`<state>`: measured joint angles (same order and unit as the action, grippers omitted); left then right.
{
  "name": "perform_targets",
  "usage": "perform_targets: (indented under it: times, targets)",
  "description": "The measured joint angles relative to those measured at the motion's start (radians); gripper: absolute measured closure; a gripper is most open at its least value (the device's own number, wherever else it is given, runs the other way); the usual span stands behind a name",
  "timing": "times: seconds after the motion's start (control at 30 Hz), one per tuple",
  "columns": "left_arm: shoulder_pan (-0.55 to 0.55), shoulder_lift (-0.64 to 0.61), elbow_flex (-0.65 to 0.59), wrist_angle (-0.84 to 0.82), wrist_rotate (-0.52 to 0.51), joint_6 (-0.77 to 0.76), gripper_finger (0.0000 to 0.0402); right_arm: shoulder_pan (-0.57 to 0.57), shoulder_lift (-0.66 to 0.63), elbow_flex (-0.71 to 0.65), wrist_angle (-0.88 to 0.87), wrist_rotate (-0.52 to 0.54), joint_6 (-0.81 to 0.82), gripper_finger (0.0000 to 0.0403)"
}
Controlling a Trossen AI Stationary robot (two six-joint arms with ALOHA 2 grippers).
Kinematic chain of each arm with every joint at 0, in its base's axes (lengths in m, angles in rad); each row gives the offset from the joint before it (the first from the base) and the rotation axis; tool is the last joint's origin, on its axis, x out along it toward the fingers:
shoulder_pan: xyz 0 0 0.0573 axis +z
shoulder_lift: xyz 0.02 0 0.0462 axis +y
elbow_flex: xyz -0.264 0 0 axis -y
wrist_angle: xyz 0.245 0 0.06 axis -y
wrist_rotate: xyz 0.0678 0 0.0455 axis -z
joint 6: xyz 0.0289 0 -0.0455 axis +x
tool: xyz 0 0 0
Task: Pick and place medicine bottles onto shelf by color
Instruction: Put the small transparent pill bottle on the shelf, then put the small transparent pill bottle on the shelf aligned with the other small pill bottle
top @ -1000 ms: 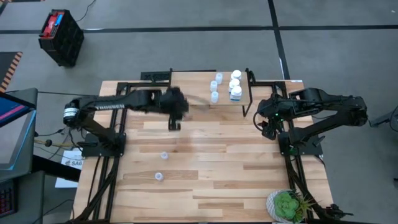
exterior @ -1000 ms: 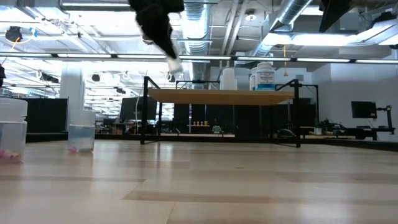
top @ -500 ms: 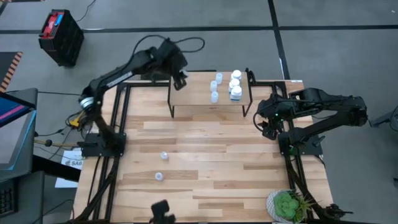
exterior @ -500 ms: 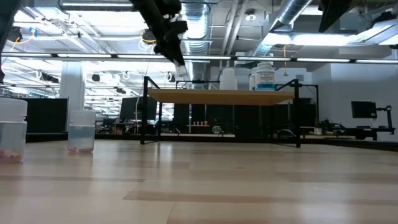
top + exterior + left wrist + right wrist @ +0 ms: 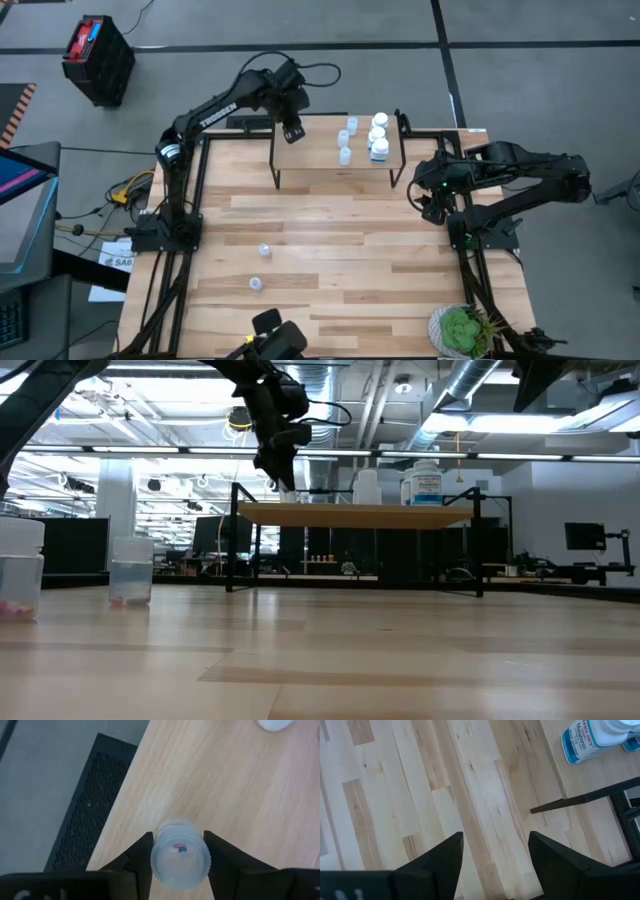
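High view: left gripper [image 5: 292,131] over the small light-wood shelf on black legs [image 5: 315,150], left end; right gripper [image 5: 428,203] parked beside its right end. Left wrist view: fingers clamped on a small pale-blue translucent bottle [image 5: 179,859] (above the board). Right wrist view: fingers spread, empty.

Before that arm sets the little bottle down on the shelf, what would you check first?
1. Grip: left gripper shut on the pale-blue bottle: ok.
2. Position: it hangs over the shelf, at its left end: ok.
3. Landing spot bare wood below: ok.
4. Colour match: three pale-blue bottles stand in a row farther right; this spot lies apart from them: cannot tell.
5. White bottles grouped at the shelf's right end: ok.
6. Right gripper open over the table, away from the shelf: ok.
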<state>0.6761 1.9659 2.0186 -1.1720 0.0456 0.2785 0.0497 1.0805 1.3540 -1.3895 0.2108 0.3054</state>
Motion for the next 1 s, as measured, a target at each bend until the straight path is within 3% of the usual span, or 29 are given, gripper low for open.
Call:
perform_targets:
  times: [0.5,1.0]
  targets:
    - [-0.003,-0.001,0.0,0.009,-0.08,-0.008,0.017,0.0,0.0,0.0,-0.001,0.0,0.0,0.0155]
    - [-0.033,-0.001,0.002,0.141,-0.105,0.092,0.0161,0.0,0.0,0.0,0.0,0.0,0.001,0.0155]
